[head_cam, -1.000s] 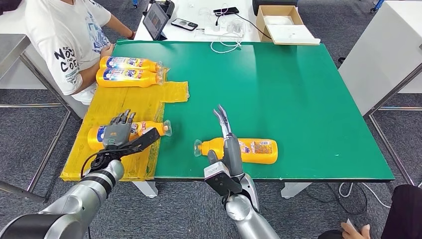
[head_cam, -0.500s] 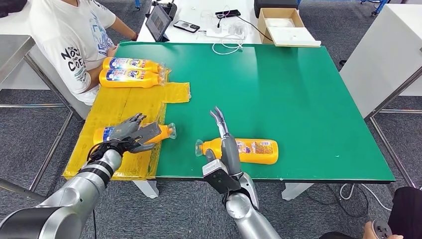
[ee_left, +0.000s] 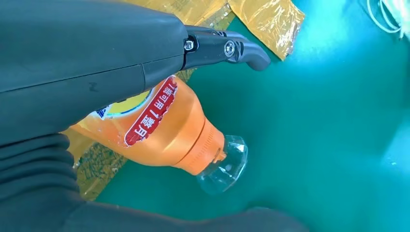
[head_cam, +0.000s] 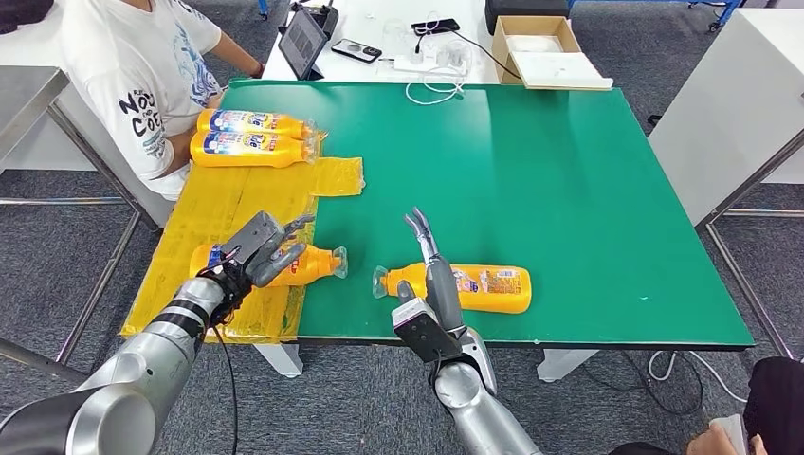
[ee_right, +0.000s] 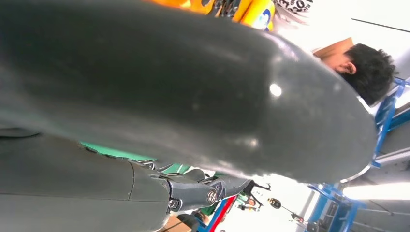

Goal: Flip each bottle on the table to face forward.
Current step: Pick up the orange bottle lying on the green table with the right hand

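On yellow sheet (head_cam: 223, 204), left hand (head_cam: 258, 248) gripping orange bottle (head_cam: 303, 264), right hand (head_cam: 431, 275) seemingly open.

four orange bottles lying flat: two side by side (head_cam: 248, 121) (head_cam: 248, 148) far left, one (head_cam: 303, 264) on yellow sheet, one (head_cam: 479, 287) near front edge

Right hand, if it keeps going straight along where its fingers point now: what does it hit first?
Probably nothing soon. The right hand is held well above the neck end of the orange plastic bottle, fingers pointing away from the robot. Beyond them is bare green table; the white cable lies at the far edge.
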Available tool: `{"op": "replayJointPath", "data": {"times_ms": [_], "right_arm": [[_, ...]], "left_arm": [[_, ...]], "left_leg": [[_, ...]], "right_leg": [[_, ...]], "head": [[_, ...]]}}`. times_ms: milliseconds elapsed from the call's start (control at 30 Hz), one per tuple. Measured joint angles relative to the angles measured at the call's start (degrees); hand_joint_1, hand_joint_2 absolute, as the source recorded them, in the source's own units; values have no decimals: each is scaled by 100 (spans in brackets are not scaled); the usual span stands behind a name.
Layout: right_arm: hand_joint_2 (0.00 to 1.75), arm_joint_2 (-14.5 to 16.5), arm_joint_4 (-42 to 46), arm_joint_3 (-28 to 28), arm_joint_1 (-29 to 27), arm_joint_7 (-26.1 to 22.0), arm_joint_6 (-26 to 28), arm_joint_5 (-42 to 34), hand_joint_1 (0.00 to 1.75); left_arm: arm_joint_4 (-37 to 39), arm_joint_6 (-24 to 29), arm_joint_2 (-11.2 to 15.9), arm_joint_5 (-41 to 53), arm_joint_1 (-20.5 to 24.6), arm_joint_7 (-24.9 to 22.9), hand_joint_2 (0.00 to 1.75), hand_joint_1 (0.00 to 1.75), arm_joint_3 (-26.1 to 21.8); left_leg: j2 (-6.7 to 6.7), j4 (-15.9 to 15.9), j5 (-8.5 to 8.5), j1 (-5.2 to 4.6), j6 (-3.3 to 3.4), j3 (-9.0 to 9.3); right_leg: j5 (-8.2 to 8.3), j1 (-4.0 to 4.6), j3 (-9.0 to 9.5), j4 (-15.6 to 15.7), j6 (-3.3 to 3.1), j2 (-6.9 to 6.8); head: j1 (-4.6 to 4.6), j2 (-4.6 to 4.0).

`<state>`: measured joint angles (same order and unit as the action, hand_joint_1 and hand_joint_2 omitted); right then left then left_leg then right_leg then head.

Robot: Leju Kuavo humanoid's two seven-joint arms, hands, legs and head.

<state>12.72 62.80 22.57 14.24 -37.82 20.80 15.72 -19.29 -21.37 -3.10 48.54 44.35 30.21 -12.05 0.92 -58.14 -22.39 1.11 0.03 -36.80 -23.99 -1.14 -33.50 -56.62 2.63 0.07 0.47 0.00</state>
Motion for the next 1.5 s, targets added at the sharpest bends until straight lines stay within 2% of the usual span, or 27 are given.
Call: {"op": "replayJointPath", "data": {"times_ms": [167,200,267,400,467,533,600,667,767,933,1167,1500], "right_arm": [[0,0,-101,-27,29,-16,-16,1,0],[0,0,-113,-30,26,-7,-12,21,0],[0,4,-121,-37,8,57,11,105,0],[175,13,-122,-38,-52,372,27,498,0],[175,-13,-157,-8,-17,650,-64,812,0],[175,-101,-256,27,87,1034,-228,1135,0],[175,-262,-375,39,232,1425,-424,1383,0],[175,-463,-456,40,379,1698,-608,1550,0],[175,-707,-535,35,533,1834,-734,1644,0],[175,-920,-630,40,647,2000,-873,1745,0],[175,-1488,-642,70,691,2409,-1759,1865,0],[175,-2305,-366,126,719,2755,-2500,1786,0]], "left_arm": [[-26,147,-27,-331,-73,335,0,0,-141],[-54,361,-60,-469,-110,443,0,0,-172],[-192,1180,-172,-837,-222,680,0,0,-227],[-1062,3514,-479,-1837,-612,974,175,0,-190],[-1612,4467,-541,-2335,-841,992,175,0,2],[-2129,5186,-536,-2751,-1066,998,175,0,302],[-2569,5609,-501,-2975,-1277,1000,175,0,605],[-2895,5812,-469,-3036,-1474,1001,175,0,853],[-3224,5937,-436,-3053,-1689,1001,175,0,1140],[-3530,6014,-399,-3055,-1849,1001,175,0,1391],[-3831,6139,-377,-2773,-2202,1001,175,0,1561],[-3852,6100,-374,-3012,-2296,1001,175,0,1905]], "left_leg": [[-1,0,0,2,0,-9],[-2,0,0,2,-1,-13],[-3,0,1,2,0,-24],[-6,-1,2,0,1,-42],[-6,-1,2,0,1,-46],[-4,-2,1,1,1,-51],[3,-2,2,2,1,-57],[7,-2,3,2,1,-61],[1,-2,3,-1,2,-66],[1,-4,3,-3,2,-67],[1,-4,2,-3,3,-72],[1,-5,3,-4,4,-65]], "right_leg": [[-1,1,-15,0,-1,1],[-1,1,-20,0,-1,1],[1,0,-31,0,0,1],[4,-1,-45,-1,1,2],[3,-1,-50,-1,1,2],[2,0,-56,-1,2,1],[0,0,-57,-1,2,-4],[0,0,-57,-1,2,-9],[2,-2,-61,-1,3,-6],[2,-3,-63,0,4,-6],[0,-4,-69,0,4,-6],[2,-5,-62,2,5,-6]], "head": [[1,0],[1,0],[2,0],[2,0],[1,0],[-1,0],[-1,0],[1,0],[2,0],[-1,0],[1,0],[-1,0]]}}
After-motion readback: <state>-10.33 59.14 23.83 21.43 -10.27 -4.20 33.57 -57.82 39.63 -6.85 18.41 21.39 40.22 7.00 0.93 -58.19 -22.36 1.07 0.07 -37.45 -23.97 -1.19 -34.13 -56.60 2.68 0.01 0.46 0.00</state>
